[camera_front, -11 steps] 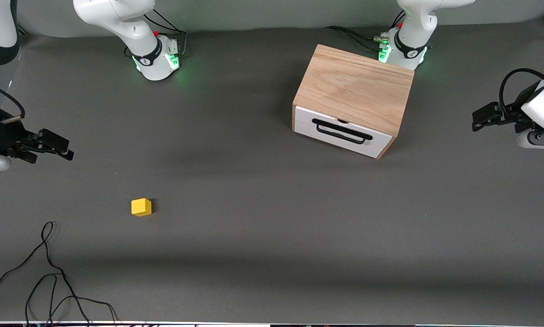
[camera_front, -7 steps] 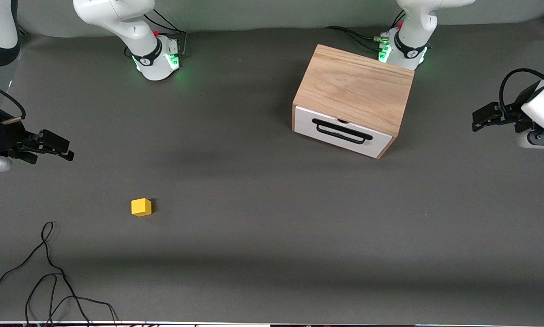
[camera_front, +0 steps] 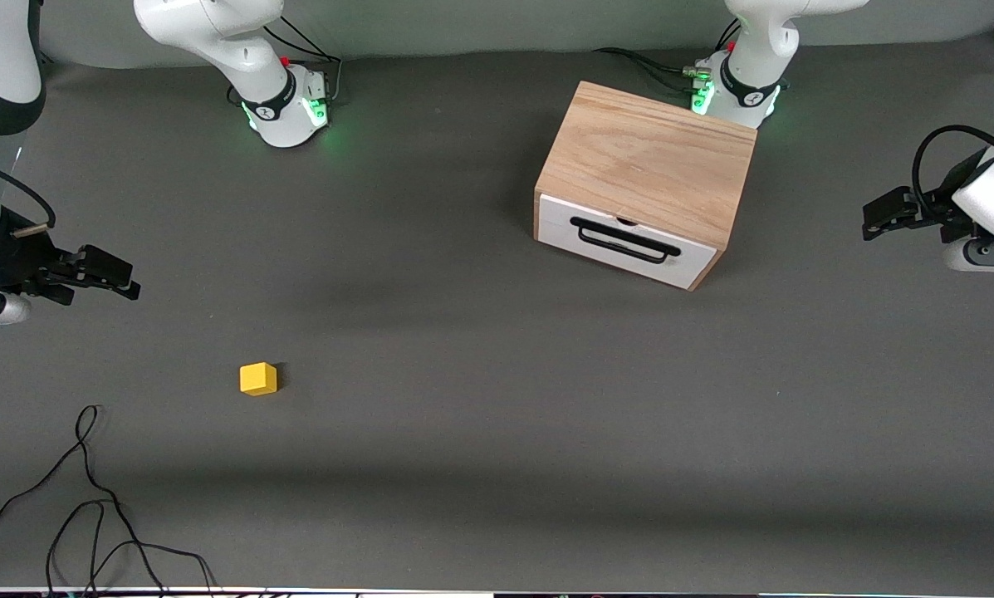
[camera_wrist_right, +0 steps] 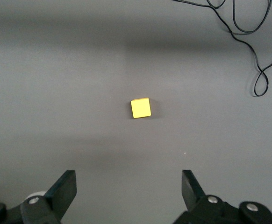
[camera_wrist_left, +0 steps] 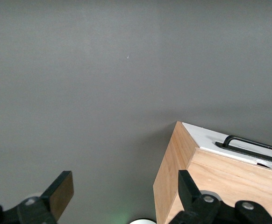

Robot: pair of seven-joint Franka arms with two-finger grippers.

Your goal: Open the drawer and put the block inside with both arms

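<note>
The block [camera_front: 258,379] is a small yellow cube lying alone on the grey mat toward the right arm's end, nearer to the front camera than the cabinet [camera_front: 646,170]. The drawer [camera_front: 625,241] is shut, its white front and black bar handle [camera_front: 625,241] facing the front camera. My right gripper [camera_front: 123,278] hangs open over the mat at the right arm's end of the table; the right wrist view shows the block [camera_wrist_right: 140,108] ahead of the open gripper [camera_wrist_right: 129,179]. My left gripper [camera_front: 874,220] waits open over the left arm's end, beside the cabinet [camera_wrist_left: 220,182], with nothing in it [camera_wrist_left: 124,184].
A loose black cable [camera_front: 90,498] curls on the mat near the front edge at the right arm's end, and it also shows in the right wrist view as a black cable [camera_wrist_right: 248,32]. Both arm bases stand along the back edge, the left one right against the cabinet.
My right gripper has shifted slightly downward. The left arm, the block and the drawer have not moved.
</note>
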